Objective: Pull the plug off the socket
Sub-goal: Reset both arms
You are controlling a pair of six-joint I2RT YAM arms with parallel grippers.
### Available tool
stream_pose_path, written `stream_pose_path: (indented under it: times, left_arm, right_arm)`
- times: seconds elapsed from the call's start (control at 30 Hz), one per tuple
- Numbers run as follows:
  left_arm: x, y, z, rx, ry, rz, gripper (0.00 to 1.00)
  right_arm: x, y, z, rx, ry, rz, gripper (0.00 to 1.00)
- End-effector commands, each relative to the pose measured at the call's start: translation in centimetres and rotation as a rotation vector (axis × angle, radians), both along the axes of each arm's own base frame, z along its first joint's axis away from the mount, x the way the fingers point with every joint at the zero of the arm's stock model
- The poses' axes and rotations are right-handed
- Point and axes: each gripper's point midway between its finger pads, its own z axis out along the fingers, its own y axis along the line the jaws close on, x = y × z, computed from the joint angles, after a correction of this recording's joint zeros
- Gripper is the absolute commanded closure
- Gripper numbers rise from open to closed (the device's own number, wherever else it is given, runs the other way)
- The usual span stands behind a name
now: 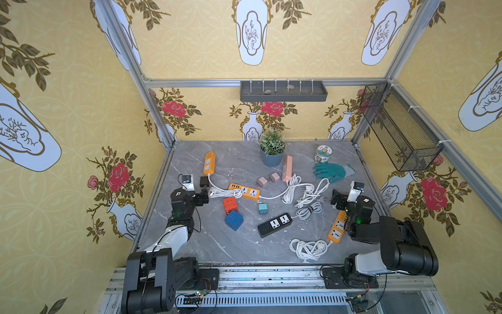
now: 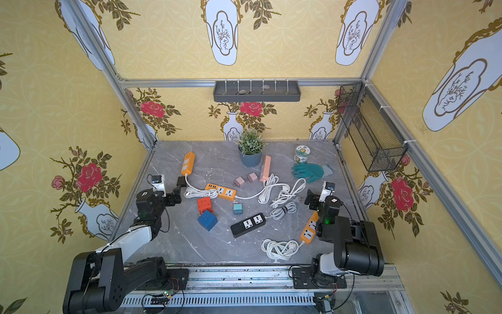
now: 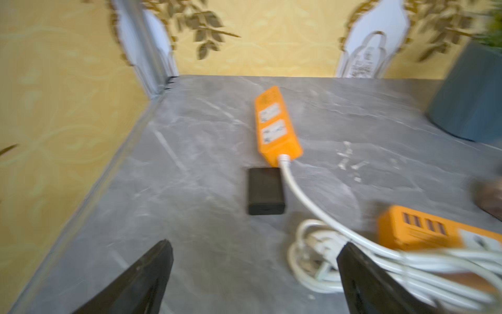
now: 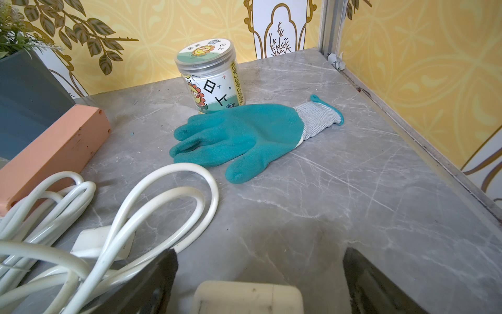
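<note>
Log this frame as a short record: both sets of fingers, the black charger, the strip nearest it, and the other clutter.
Left fingers: open, holding nothing
Right fingers: open
Black charger: lying loose on the table, beside the cord end of an orange power strip
That strip's sockets: both look empty, though the wrist view is blurred
Other items: glove, jar, potted plant, coiled white cords, more power strips

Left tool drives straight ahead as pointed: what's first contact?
Probably the small black rectangular adapter block, centred ahead of the open left tool; orange plastic power strip lies just beyond. Picture blurred.
</note>
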Motion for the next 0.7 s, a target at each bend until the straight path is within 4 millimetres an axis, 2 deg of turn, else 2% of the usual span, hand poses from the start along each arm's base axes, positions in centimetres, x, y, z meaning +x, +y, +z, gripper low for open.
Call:
stream_pose_path:
  times: [0.0, 0.03, 0.1, 0.23, 0.43, 0.53, 0.67]
  left_arm:
    - [0.1, -1.8, -0.4, 0.05, -0.058, -0.07, 0.0]
    - [-0.5, -2.2, -0.8, 0.061, -0.069, -0.077, 0.0]
    - [-0.2, -2.6, -0.6, 0.073, -0.101, -0.101, 0.01]
    - [-0.4, -1.7, -0.4, 0.065, -0.097, -0.041, 0.0]
    - [-0.4, -1.7, -0.4, 0.07, -0.098, -0.047, 0.0]
    - [-0.5, -1.7, -0.4, 0.07, -0.096, -0.046, 0.0]
    - [-0.4, -1.8, -0.4, 0.07, -0.099, -0.047, 0.0]
  right_arm:
    - [0.5, -0.2, 1.3, -0.01, -0.054, -0.009, 0.02]
    - [0.5, -0.2, 1.3, -0.009, -0.053, -0.008, 0.02]
    - [0.5, -0.2, 1.2, -0.009, -0.053, -0.009, 0.02]
    - [0.4, -0.2, 1.3, -0.008, -0.058, -0.007, 0.02]
    - [-2.0, -1.3, 2.5, -0.033, -0.16, -0.099, 0.02]
    - [-2.4, -2.7, 2.6, -0.023, -0.169, -0.19, 0.02]
    - [-2.4, -2.5, 2.6, -0.035, -0.169, -0.197, 0.02]
